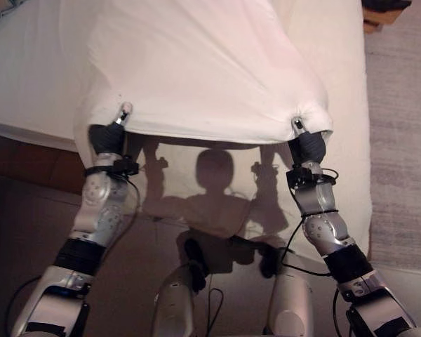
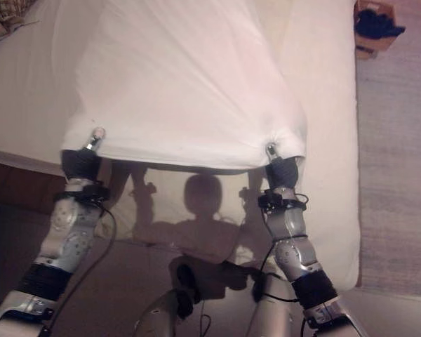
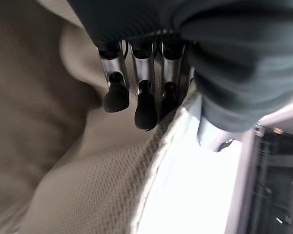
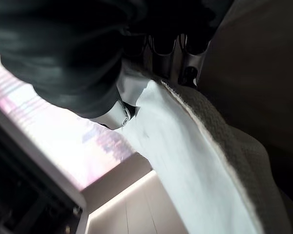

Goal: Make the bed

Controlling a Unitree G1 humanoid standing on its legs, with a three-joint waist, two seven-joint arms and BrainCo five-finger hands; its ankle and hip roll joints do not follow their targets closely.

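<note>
Two hands engaged | left hand [image 1: 109, 135] and right hand [image 1: 307, 144] each clamped on a near corner of white blanket [image 1: 203, 70] | blanket raised over mattress [image 1: 28, 77], near edge lifted | judged midway: spreading and smoothing remain
</note>
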